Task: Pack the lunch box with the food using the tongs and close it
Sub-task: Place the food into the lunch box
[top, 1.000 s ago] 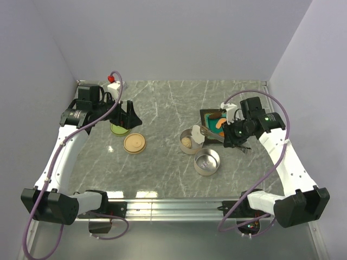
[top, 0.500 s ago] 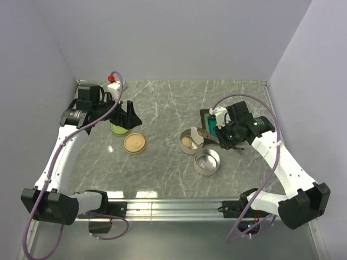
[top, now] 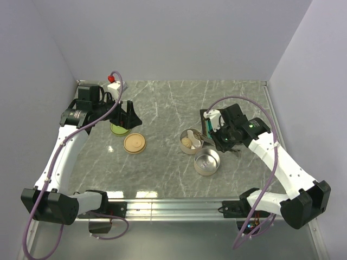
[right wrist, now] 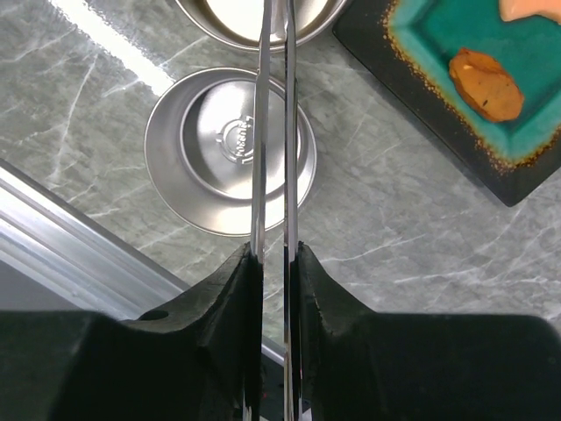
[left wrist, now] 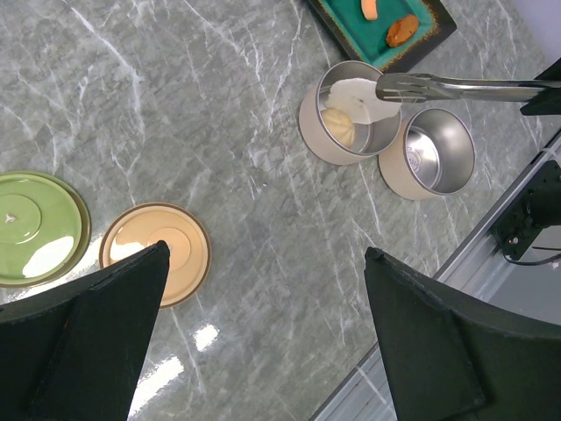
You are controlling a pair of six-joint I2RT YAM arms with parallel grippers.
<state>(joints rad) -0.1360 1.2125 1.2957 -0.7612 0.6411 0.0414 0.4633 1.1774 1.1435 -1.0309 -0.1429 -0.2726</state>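
R gripper (right wrist: pixel 273 279) clamps the tongs (right wrist: pixel 273 132) by both arms, jaws part-closed, tong arms squeezed near-parallel. Tong tips sit at the white egg (left wrist: pixel 358 91) over the filled tin (left wrist: pixel 326 145); can't tell if the egg is pinched. Pale oval piece (left wrist: pixel 337 125) lies inside. In top view: empty tin (left wrist: pixel 427 154) just beside at 5 o'clock, and teal tray (left wrist: pixel 379 48) at 1 o'clock w/ orange piece (left wrist: pixel 371 9) & brown piece (left wrist: pixel 403 31). L gripper (top: pixel 129 116) is wide open, holds nothing, near green lid (top: pixel 118 129). Tan lid (top: pixel 134 143) is at 4–5 o'clock of that.
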